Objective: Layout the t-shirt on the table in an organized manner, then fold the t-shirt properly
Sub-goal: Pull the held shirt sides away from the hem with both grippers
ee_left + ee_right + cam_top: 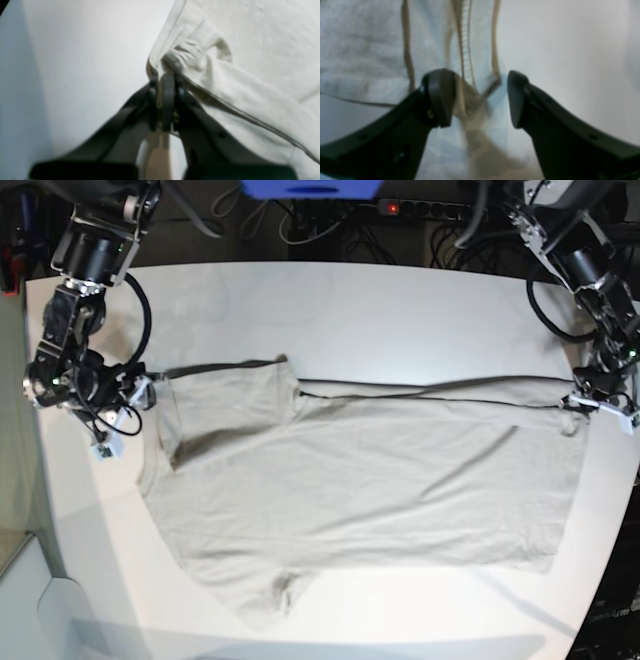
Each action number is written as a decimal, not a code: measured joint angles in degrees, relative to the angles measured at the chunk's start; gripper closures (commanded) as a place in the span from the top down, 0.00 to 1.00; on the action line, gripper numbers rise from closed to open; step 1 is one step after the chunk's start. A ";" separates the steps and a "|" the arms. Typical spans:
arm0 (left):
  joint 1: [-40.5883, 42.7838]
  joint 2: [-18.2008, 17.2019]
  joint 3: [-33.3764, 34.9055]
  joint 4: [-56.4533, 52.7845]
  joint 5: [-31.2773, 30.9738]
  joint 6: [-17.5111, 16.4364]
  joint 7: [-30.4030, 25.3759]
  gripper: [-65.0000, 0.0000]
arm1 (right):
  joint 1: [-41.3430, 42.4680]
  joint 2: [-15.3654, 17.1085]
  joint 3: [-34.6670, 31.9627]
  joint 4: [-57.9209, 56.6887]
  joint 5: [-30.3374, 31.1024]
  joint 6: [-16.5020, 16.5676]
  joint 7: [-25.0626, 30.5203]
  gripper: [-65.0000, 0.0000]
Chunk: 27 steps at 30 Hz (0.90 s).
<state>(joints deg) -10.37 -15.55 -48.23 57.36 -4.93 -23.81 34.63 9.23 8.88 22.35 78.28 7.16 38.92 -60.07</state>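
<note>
Base view: one t-shirt [370, 480], one table [400, 310], two grippers — left gripper [166, 82] pinching cloth.

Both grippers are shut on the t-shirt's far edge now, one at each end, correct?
Not both. The left gripper is shut on the t-shirt, but the right wrist view shows the right gripper open, its fingers straddling the fabric edge.

A black power strip [432, 207] with a glowing red switch lies among tangled dark cables [330, 225] behind the far edge, beside a flat blue rectangular object [311, 187] at top centre.
</note>
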 measured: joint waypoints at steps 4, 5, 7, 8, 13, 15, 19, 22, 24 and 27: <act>0.04 0.00 0.00 0.00 -0.04 0.00 -0.02 0.00 | -0.92 0.09 0.00 0.22 0.37 -0.04 1.25 0.50; 0.07 0.00 0.00 0.00 -0.04 0.00 -0.02 0.00 | -1.07 0.15 0.00 0.26 0.39 -0.04 1.27 0.46; 0.09 0.00 0.00 0.00 -0.04 0.00 0.00 0.00 | -1.81 0.17 0.00 0.50 0.81 -0.15 1.95 0.36; 0.28 0.00 0.00 0.00 -0.04 0.00 -0.09 0.00 | -2.23 0.20 0.00 0.59 0.94 -0.17 2.40 0.29; 0.68 0.07 0.00 0.07 -0.74 -0.04 -0.39 0.00 | -2.62 0.11 -0.02 0.63 2.32 -0.15 2.29 0.00; 1.05 0.57 -0.02 0.70 -0.61 -0.02 -0.39 0.00 | -3.08 0.11 -0.02 1.16 2.25 -0.15 2.49 0.00; 2.97 1.84 0.00 3.91 -0.74 -0.11 0.59 0.00 | -5.22 0.33 -0.24 6.40 0.55 -0.04 -0.48 0.00; 4.04 2.93 0.04 8.39 -0.33 -0.24 6.03 0.00 | -6.27 0.72 -0.24 11.69 -0.22 0.02 -1.33 0.00; 5.57 3.76 0.09 12.11 0.00 -0.33 8.81 0.00 | -5.70 0.87 -0.26 13.86 -0.02 0.02 -0.81 0.00; 8.22 4.81 0.00 18.27 0.76 -0.44 13.00 0.00 | -5.18 1.62 -0.55 15.23 0.83 -0.02 -2.99 0.00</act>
<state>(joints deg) -2.15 -10.74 -48.23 75.64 -4.16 -24.25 47.64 4.05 10.50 21.80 93.51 7.99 38.89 -63.07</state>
